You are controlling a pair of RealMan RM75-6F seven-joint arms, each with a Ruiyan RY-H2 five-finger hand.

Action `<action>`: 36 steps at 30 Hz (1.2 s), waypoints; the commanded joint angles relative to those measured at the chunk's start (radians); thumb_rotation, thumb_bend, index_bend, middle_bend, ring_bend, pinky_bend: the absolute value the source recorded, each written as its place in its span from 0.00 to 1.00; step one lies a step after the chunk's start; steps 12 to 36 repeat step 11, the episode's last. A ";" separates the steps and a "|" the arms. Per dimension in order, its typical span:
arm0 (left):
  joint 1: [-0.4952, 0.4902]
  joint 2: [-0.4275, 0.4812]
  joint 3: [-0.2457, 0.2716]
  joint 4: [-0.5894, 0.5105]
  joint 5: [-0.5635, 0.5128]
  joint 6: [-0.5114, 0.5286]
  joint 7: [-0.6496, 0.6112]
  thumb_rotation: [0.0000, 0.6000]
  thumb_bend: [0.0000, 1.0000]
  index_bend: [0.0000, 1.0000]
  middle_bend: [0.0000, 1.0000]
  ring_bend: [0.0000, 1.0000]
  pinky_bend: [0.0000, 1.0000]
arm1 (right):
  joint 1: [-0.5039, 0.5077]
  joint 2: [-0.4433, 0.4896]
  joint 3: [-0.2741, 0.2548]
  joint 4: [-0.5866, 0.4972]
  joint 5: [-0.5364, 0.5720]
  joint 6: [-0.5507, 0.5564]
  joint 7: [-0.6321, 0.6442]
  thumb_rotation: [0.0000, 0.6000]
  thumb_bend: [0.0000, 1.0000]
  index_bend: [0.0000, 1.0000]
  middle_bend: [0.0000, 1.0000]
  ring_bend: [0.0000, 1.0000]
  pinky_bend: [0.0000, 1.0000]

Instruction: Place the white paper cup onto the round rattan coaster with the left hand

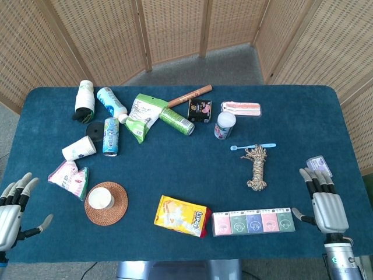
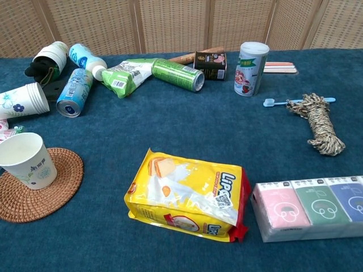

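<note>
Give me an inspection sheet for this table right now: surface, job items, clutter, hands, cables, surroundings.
Surface: blue cloth table, crowded along its far left.
Job's things: white paper cup stands upright on the round rattan coaster, toward its left side.
Clutter: yellow snack bag, tissue pack row, rope coil, blue toothbrush, green can on its side, second paper cup on its side.
Hands: left hand at the near left edge, fingers apart, holding nothing; right hand at the near right, likewise.
Cables: thin black cable on the floor by the table's near edge.
Surroundings: woven screens behind.
</note>
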 commanded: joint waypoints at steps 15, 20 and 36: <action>0.028 0.031 -0.016 -0.024 0.047 0.010 -0.004 0.76 0.33 0.00 0.00 0.00 0.00 | -0.018 0.000 -0.019 0.024 -0.031 0.037 0.045 1.00 0.22 0.01 0.00 0.00 0.00; 0.028 0.031 -0.016 -0.024 0.047 0.010 -0.004 0.76 0.33 0.00 0.00 0.00 0.00 | -0.018 0.000 -0.019 0.024 -0.031 0.037 0.045 1.00 0.22 0.01 0.00 0.00 0.00; 0.028 0.031 -0.016 -0.024 0.047 0.010 -0.004 0.76 0.33 0.00 0.00 0.00 0.00 | -0.018 0.000 -0.019 0.024 -0.031 0.037 0.045 1.00 0.22 0.01 0.00 0.00 0.00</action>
